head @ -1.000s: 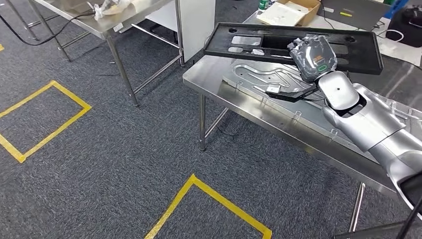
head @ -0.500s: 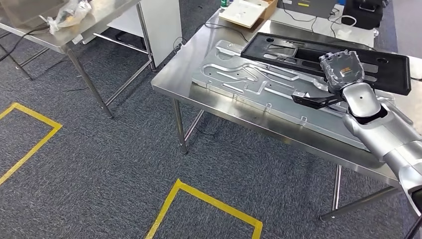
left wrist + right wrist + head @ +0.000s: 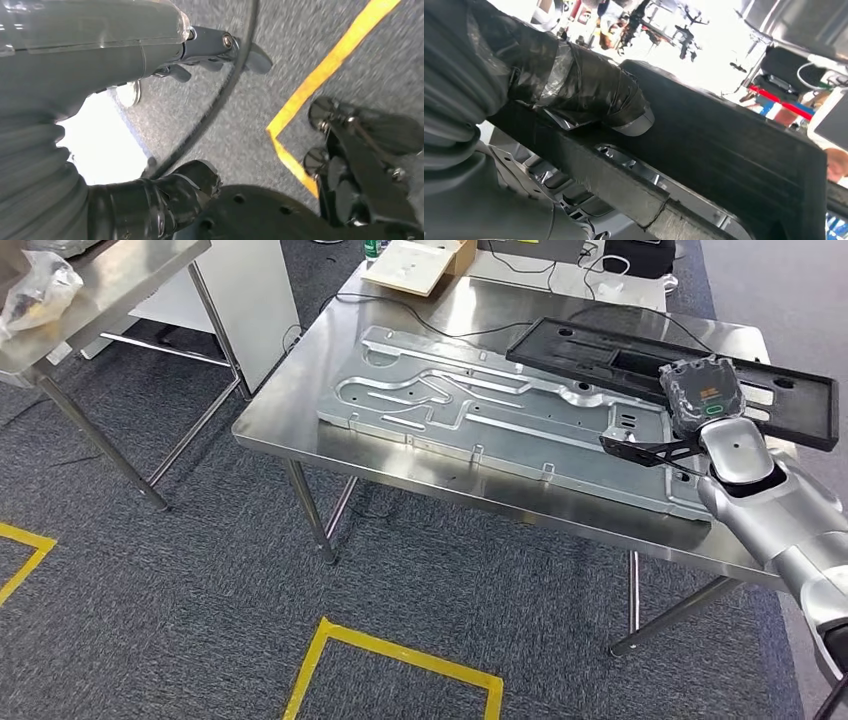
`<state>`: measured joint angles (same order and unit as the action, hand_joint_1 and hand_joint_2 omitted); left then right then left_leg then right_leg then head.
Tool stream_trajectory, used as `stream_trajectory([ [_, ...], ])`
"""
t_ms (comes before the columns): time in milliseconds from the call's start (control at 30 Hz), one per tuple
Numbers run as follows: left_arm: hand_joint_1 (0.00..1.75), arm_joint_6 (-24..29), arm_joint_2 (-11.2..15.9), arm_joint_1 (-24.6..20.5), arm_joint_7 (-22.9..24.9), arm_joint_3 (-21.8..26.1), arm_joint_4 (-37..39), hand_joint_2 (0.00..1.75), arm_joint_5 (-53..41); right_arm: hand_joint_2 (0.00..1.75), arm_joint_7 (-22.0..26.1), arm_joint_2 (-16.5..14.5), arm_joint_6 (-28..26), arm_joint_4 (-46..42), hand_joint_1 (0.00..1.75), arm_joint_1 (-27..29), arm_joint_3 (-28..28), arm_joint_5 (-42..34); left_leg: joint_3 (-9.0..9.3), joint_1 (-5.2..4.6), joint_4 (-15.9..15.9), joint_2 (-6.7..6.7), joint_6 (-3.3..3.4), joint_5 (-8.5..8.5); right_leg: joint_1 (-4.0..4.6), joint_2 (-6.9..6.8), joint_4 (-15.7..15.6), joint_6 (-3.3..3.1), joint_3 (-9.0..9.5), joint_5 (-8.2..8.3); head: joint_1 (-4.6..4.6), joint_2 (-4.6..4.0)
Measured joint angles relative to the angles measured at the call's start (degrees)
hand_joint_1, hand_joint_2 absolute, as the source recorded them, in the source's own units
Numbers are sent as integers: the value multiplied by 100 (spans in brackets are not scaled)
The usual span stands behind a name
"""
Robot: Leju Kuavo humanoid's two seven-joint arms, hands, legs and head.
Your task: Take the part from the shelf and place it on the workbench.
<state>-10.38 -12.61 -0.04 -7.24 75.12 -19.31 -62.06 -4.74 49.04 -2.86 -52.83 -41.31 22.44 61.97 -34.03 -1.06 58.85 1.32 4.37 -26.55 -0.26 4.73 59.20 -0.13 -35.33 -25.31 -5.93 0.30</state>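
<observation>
The right hand (image 3: 703, 393) grips the long black part (image 3: 640, 358) at its near edge, holding it just above the steel tabletop (image 3: 300, 410). A grey metal plate (image 3: 480, 410) lies under and beside the hand. The left hand (image 3: 165, 200) grasps nothing.
</observation>
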Motion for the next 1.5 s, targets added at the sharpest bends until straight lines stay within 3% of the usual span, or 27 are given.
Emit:
stream_trajectory([
  [67,0,-1,-8,-10,-4,10,1,175,-31,175,50,-20,-51,42,175,62,-39,45,56,16,-94,-33,-4,49,-11,-8,-20,63,6,-2,-2,0],
  [133,0,0,-14,-18,-5,16,1,175,-60,175,72,-53,-77,61,175,85,-93,84,121,57,-229,-69,9,119,-5,-181,178,121,-80,-156,-9,0],
  [233,0,-7,-16,-11,-6,35,1,175,-88,175,90,-189,-96,79,175,63,-150,105,153,78,-276,-120,5,134,-85,-411,1142,237,-536,-622,-12,0],
  [267,0,-10,-19,-10,-6,46,1,175,-91,175,104,-248,-92,81,175,74,-151,108,154,89,-262,-134,-11,119,-120,-430,1356,278,-644,-664,-13,-1],
  [300,0,-14,-24,-11,-6,58,1,175,-94,175,124,-305,-82,82,175,91,-150,111,155,105,-243,-148,-35,99,-153,-444,1371,316,-657,-598,-13,-1],
  [333,0,-19,-33,-14,-7,71,1,175,-98,175,143,-359,-68,77,175,103,-150,113,157,126,-210,-160,-68,71,-185,-462,1150,354,-551,-428,-12,-1],
  [400,0,-26,-46,-19,-14,99,1,175,-107,175,169,-461,-39,49,175,106,-148,112,150,151,-117,-177,-148,-5,-221,-512,422,413,-184,-103,-14,-1],
  [467,0,-28,-50,-23,-25,119,1,175,-113,175,174,-545,-20,-6,175,109,-143,107,137,143,-46,-189,-224,-62,-201,-509,33,358,14,-23,-13,0],
  [633,0,-38,-55,-27,-37,133,1,175,-131,175,189,-655,25,-145,175,151,-133,85,96,148,87,-187,-354,-192,-181,-469,25,105,36,-65,-8,1],
  [700,0,-42,-55,-26,-40,143,1,175,-142,175,216,-676,46,-204,175,145,-132,53,-111,156,527,-177,-375,-434,-174,-470,18,41,50,-77,-5,0],
  [767,0,-44,-55,-25,-41,159,1,175,-155,175,276,-727,66,-282,175,144,-120,27,-510,157,1274,-174,-380,-738,-141,-460,20,-1,55,-95,-4,1],
  [800,0,-44,-55,-24,-40,169,1,175,-162,175,309,-766,76,-337,175,146,-102,32,-688,156,1570,-173,-374,-806,-119,-447,22,-16,62,-104,-3,1],
  [833,0,-44,-56,-24,-40,181,1,175,-169,175,332,-809,89,-405,175,147,-76,49,-780,154,1677,-170,-357,-762,-98,-429,23,-31,75,-115,-4,1],
  [867,0,-45,-58,-24,-40,197,1,175,-178,175,347,-854,113,-490,175,145,-40,69,-757,146,1548,-165,-326,-602,-77,-409,25,-42,95,-127,-3,1],
  [933,0,-46,-62,-27,-40,233,-1,175,-193,175,356,-942,173,-680,175,129,42,103,-465,111,796,-140,-217,-135,-48,-379,25,-48,146,-161,-4,1],
  [1000,0,-46,-63,-33,-42,264,-7,175,-204,175,351,-1026,230,-837,175,83,135,116,-196,78,184,-120,-141,94,-26,-356,31,-19,167,-193,-5,1],
  [1167,0,-53,-96,-46,-46,301,-12,175,-219,175,333,-1166,304,-1121,175,-4,338,130,-36,104,-92,-123,-91,127,-49,-394,135,118,132,-309,-7,1],
  [1200,0,-54,-101,-47,-46,304,-13,175,-222,175,328,-1182,314,-1154,175,-32,371,129,2,119,-139,-127,-70,138,-54,-418,353,138,28,-425,-7,1],
  [1300,0,-55,-103,-45,-48,320,-15,175,-225,175,315,-1233,350,-1189,175,-83,445,116,57,119,-152,-130,-53,97,-87,-442,1372,204,-535,-794,-8,1],
  [1333,0,-56,-105,-44,-48,328,-15,175,-226,175,313,-1247,360,-1191,175,-79,471,111,82,120,-142,-129,-58,69,-103,-444,1514,224,-646,-766,-8,1],
  [1367,0,-57,-112,-43,-48,338,-15,175,-228,175,313,-1258,367,-1194,175,-75,498,107,114,124,-125,-127,-68,34,-119,-450,1435,238,-646,-621,-8,1],
  [1433,0,-57,-126,-39,-48,357,-15,175,-230,175,313,-1267,368,-1200,175,-80,537,103,191,132,-76,-125,-105,-58,-143,-484,755,250,-367,-167,-7,1],
  [1500,0,-56,-135,-44,-48,376,-15,175,-232,175,310,-1282,367,-1207,175,-110,560,99,222,120,-27,-124,-164,-137,-111,-523,182,220,-100,35,-7,0],
])
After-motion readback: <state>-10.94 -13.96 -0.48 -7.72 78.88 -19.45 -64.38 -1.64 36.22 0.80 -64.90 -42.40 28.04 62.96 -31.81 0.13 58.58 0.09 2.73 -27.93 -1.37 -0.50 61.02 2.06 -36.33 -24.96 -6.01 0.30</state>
